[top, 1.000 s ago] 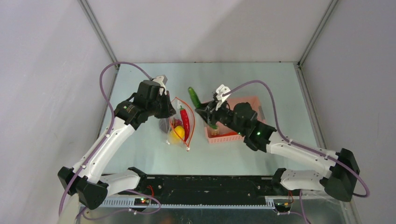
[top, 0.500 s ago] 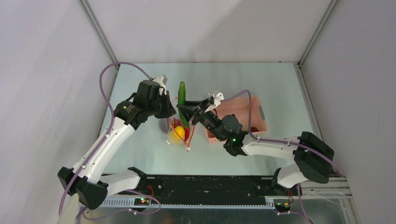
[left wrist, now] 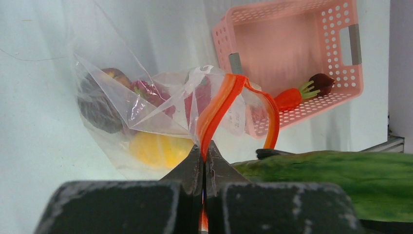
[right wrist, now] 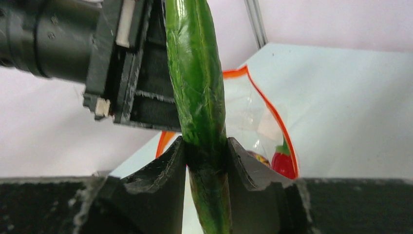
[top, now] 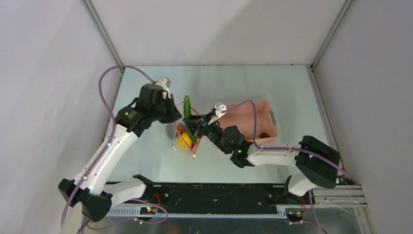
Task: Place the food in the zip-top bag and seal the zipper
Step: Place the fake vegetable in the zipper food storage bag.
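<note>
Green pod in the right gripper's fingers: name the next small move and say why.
Probably lower the green pod tip-first into the zip-top bag, then release. The right gripper has its fingers shut on the pod at the bag's mouth, while the left gripper pinches the orange zipper, holding that mouth open. A yellow fruit already lies inside.

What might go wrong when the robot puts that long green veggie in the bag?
The right pincer's long green pod is big and the zip-top bag's mouth looks narrow, so its tip might snag the zipper or miss. The left pincer pinches only a thin bit of zipper; a shove might tug it loose, and the bag could flop shut.
</note>
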